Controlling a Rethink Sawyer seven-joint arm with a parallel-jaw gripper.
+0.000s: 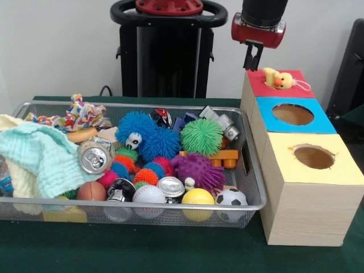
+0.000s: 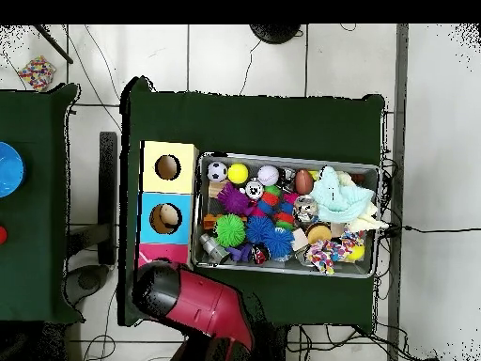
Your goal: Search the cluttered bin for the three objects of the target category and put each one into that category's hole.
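Green table: plush toy hides red box's hole; hand looks closed, empty.

The robot's pedestal is a black upright column, plain and boxy, capped by a black rounded ring with a dark red disc set inside it. The arm's last link is a black cylinder ending in a glossy red collar. Below the collar, at its 6 o'clock, hangs the hand: short, dark, narrow prongs, too dim to make out in detail. From overhead the arm is a bulky red shell, rounded, with a black domed end at its 10 o'clock.
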